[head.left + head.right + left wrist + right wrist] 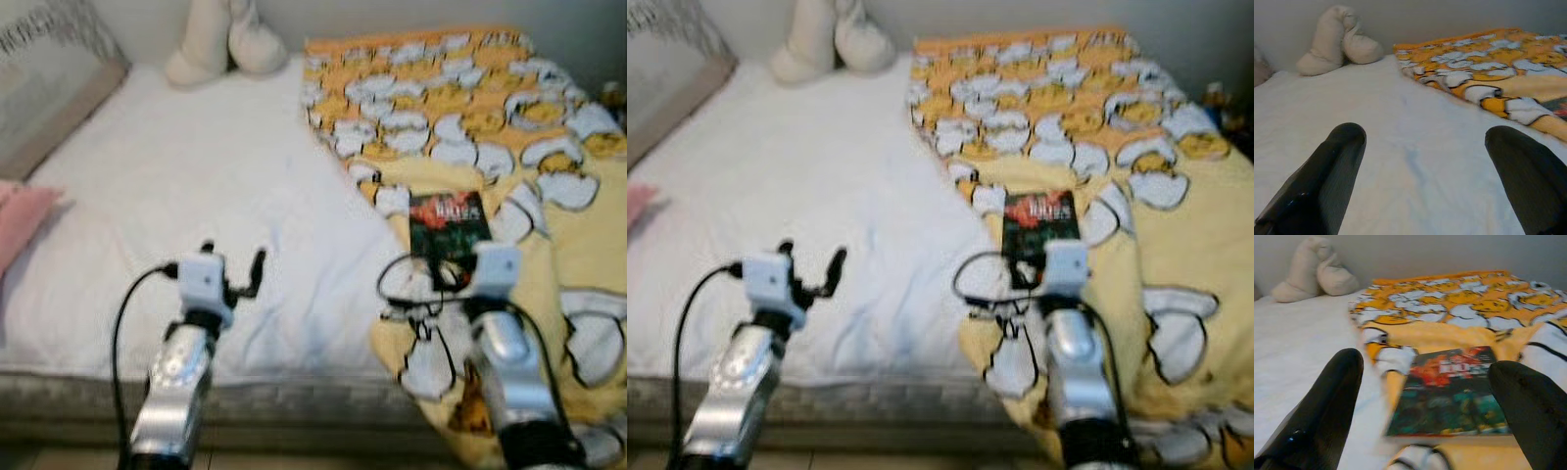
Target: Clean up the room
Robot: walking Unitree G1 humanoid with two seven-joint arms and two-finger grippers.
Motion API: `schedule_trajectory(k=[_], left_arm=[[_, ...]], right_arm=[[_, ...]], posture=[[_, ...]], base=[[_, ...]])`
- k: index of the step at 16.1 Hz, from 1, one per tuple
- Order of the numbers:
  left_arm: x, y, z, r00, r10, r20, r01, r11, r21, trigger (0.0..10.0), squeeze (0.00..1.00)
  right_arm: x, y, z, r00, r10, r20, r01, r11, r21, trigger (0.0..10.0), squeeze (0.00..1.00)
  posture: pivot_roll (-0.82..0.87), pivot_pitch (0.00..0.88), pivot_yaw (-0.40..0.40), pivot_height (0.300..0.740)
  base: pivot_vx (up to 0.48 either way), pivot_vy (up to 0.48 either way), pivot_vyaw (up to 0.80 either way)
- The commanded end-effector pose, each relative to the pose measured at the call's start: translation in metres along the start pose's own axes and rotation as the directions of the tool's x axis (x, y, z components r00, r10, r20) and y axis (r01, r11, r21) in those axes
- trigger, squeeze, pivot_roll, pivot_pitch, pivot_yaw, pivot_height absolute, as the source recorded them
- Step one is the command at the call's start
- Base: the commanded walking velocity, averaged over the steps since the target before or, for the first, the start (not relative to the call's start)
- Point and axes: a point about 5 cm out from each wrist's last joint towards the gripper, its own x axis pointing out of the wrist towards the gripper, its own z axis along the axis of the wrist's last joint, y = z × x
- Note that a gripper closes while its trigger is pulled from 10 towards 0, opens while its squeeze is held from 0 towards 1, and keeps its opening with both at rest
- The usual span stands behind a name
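Note:
A dark book (449, 225) with a red and green cover lies flat on a yellow blanket (460, 108) patterned with white and orange shapes, on the right half of the bed. My right gripper (1425, 364) is open just short of the book's near edge, its fingers spread about as wide as the book (1449, 391). My left gripper (233, 257) is open over the white sheet (196, 176), with nothing between its fingers (1342, 147). Both hover low above the bed near its front edge.
A cream plush cushion (225, 44) rests at the head of the bed against the wall. At the far left lie a grey pillow (49, 78) and a pink pillow (20, 215). The mattress front edge (294, 392) runs below my arms.

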Motion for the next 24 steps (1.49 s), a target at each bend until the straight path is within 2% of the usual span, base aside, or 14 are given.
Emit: schedule_trajectory(k=[1,5,8,9,10,12,13,15,16,18,21,24], left_arm=[[-0.003,0.001,-0.001,1.000,-0.008,-0.007,0.008,1.000,0.018,10.0,0.00],[-0.002,0.004,0.000,1.000,-0.003,-0.007,0.003,1.000,-0.009,10.0,0.00],[-0.003,0.002,-0.001,1.000,-0.016,-0.011,0.016,1.000,-0.006,10.0,0.00],[-0.003,0.002,-0.001,1.000,-0.019,-0.010,0.019,1.000,-0.007,10.0,0.00],[-0.004,0.003,0.000,1.000,-0.012,0.000,0.012,0.999,-0.029,10.0,0.00],[-0.007,0.006,0.000,1.000,-0.003,-0.002,0.003,0.999,-0.035,10.0,0.00],[-0.010,0.009,-0.001,1.000,0.000,-0.009,0.000,1.000,-0.030,10.0,0.00],[-0.018,0.013,0.000,1.000,-0.014,-0.019,0.013,0.999,-0.042,10.0,0.00],[-0.018,0.011,0.002,0.997,-0.069,-0.021,0.068,0.996,-0.058,10.0,0.00],[-0.024,0.009,0.013,0.963,-0.265,-0.039,0.262,0.962,-0.072,10.0,0.00],[-0.030,0.018,0.018,0.950,-0.304,-0.070,0.302,0.953,-0.036,10.0,0.00],[-0.033,0.015,0.019,0.940,-0.329,-0.095,0.324,0.944,-0.061,10.0,0.00]], right_arm=[[0.004,-0.002,0.005,1.000,-0.019,0.011,0.019,1.000,0.013,10.0,0.00],[0.009,-0.003,0.010,1.000,-0.018,0.024,0.018,1.000,0.004,10.0,0.00],[0.017,-0.011,0.012,0.996,-0.085,0.000,0.084,0.994,0.071,10.0,0.00],[0.019,-0.014,0.013,0.994,-0.106,-0.004,0.106,0.992,0.074,10.0,0.00],[0.022,-0.023,0.013,0.985,-0.172,-0.024,0.173,0.983,0.060,10.0,0.00],[0.023,-0.027,0.006,0.981,-0.176,-0.083,0.182,0.981,0.074,10.0,0.00],[0.026,-0.027,-0.004,0.972,-0.164,-0.171,0.191,0.969,0.155,10.0,0.00],[0.028,-0.027,-0.015,0.946,-0.198,-0.258,0.268,0.925,0.271,10.0,0.00],[0.028,-0.026,-0.017,0.939,-0.205,-0.275,0.283,0.915,0.287,10.0,0.00],[0.024,-0.015,-0.026,0.934,-0.187,-0.303,0.280,0.912,0.299,10.0,0.00],[0.025,0.000,-0.026,0.938,-0.161,-0.308,0.260,0.914,0.312,10.0,0.00],[0.017,0.007,-0.038,0.911,-0.182,-0.370,0.301,0.906,0.297,10.0,0.00]], posture=[[-0.13,0.000,0.137,0.740],[-0.13,0.000,0.141,0.740],[-0.13,0.000,0.142,0.740],[-0.13,0.000,0.142,0.740],[-0.12,0.000,0.141,0.740],[-0.11,0.000,0.141,0.740],[-0.10,0.000,0.143,0.740],[-0.07,0.000,0.154,0.740],[-0.05,0.000,0.159,0.740],[-0.01,0.000,0.181,0.740],[0.01,0.000,0.200,0.740],[0.02,0.000,0.207,0.740]], base=[[0.000,-0.442,0.00],[0.331,-0.344,0.00],[0.342,-0.333,0.00],[0.341,-0.334,0.00],[0.360,-0.315,0.00],[0.000,0.000,0.00],[0.000,0.000,0.00],[0.000,0.000,0.00],[0.000,0.000,0.00],[0.000,0.000,0.00],[0.000,0.000,0.00],[0.000,0.000,0.00]])
